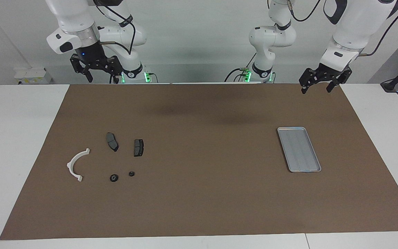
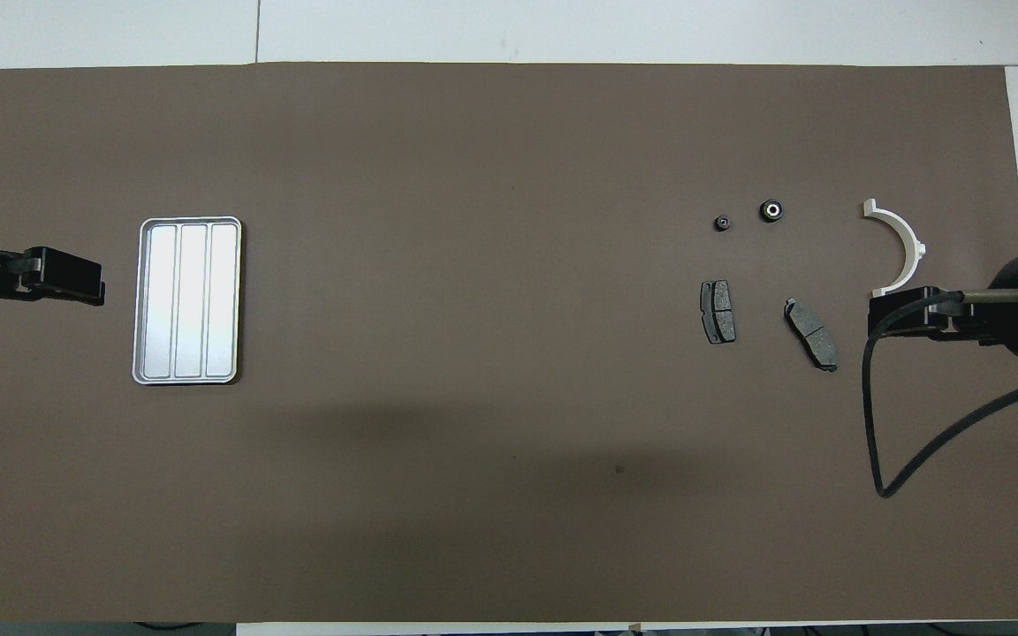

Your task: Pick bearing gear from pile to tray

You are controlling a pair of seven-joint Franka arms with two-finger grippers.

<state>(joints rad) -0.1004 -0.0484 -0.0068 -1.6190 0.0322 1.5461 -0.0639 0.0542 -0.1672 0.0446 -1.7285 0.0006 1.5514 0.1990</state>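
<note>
Both my arms are up and waiting over the two short ends of the brown mat [image 1: 202, 193]. My left gripper [image 1: 317, 87] hangs in the air over the mat's short side at the left arm's end, jaws spread wide, nothing between the fingertips. My right gripper [image 1: 99, 75] hangs at the right arm's end, over the mat's other short side, fingers apart too and holding nothing. Down on the mat, the tray [image 1: 299, 149] lies flat toward the left arm's end, its ribbed floor bare, well apart from everything else. The pile sits toward the right arm's end, spread loosely with no piece touching another. Nearest me are the two dark brake pads, one brake pad [image 1: 112, 141] and a second brake pad [image 1: 138, 147] just beside it. Farther from me lie two small black round pieces: the larger round piece [image 1: 114, 178], which shows a pale centre from above, and the smaller round piece [image 1: 131, 173] beside it. Which of these is the bearing gear I cannot say for certain. The white half-ring bracket [image 1: 76, 165] lies flat at the outer side of the group, its open side facing toward the round pieces.
</note>
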